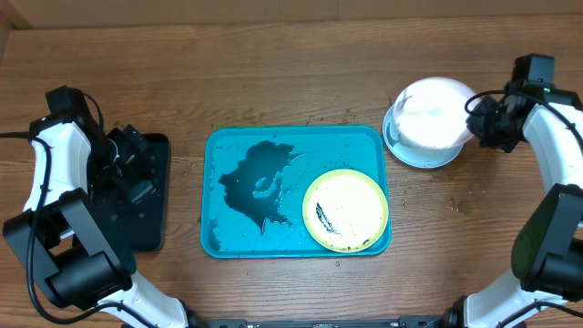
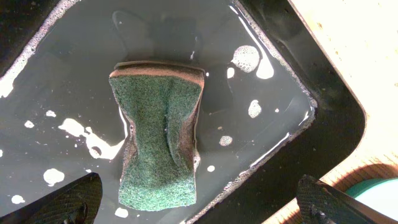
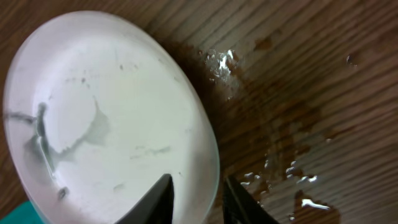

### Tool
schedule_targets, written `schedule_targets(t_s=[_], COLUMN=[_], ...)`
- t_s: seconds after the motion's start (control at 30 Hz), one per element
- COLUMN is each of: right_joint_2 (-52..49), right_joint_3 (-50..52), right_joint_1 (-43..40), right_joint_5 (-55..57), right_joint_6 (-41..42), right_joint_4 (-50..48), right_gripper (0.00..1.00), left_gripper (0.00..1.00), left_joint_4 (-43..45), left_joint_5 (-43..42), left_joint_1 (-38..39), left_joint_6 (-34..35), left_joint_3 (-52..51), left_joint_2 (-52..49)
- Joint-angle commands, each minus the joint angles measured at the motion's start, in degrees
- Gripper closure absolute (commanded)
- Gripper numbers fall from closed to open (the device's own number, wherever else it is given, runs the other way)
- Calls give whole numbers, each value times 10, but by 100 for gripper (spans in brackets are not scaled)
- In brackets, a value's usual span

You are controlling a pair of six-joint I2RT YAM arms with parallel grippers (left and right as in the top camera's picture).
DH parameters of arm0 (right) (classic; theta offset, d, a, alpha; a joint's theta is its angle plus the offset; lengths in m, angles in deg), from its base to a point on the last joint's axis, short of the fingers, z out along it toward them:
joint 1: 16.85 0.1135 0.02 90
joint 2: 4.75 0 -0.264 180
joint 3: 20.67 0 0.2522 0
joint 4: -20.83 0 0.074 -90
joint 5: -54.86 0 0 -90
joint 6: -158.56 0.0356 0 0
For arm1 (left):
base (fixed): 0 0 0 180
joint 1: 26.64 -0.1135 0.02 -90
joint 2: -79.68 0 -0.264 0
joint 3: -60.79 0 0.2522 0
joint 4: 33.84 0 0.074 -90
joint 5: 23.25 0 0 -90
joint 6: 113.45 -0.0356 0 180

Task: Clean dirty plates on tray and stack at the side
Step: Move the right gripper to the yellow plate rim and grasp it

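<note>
Blue tray (image 1: 219,150), overhead: holds smeared yellow-green plate (image 1: 345,210), uncleaned; white plate (image 1: 435,111) tilted over light blue plate (image 1: 414,157) alongside.
Left gripper (image 2: 199,190), left wrist: wide apart over sponge (image 2: 158,137).
Right gripper (image 3: 198,183), right wrist: straddles white plate's rim; grip cannot be told.

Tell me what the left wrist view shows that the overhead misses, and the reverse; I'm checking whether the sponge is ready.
Only left wrist: a green sponge lying in soapy water. Only overhead: the smeared yellow-green plate on the wet blue tray, and a white plate tilted over a light blue plate beside it. Both: the black tray and the open left gripper over it.
</note>
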Motion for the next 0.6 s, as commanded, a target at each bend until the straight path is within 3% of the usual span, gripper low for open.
schedule_targets(t_s=[0.0, 0.13, 0.27, 0.37, 0.57], right_joint_2=[24, 24, 24, 24, 25], right_joint_3=[10, 10, 10, 10, 13], right_joint_1=[9, 18, 36, 67, 196], right_joint_5=[-15, -35, -186, -282, -160], right_joint_6=[3, 1, -74, -132, -135], right_joint_4=[3, 30, 60, 94, 143], right_gripper=[72, 69, 55, 51, 42], left_gripper=[0, 0, 0, 0, 0], left_joint_4=[0, 0, 0, 0, 1], left_joint_5=[-4, -4, -4, -4, -4], left_joint_1=[-2, -2, -2, -2, -2], left_joint_6=[2, 2, 2, 2, 2], left_joint_3=[11, 11, 11, 11, 11], left_joint_2=[6, 6, 6, 6, 6])
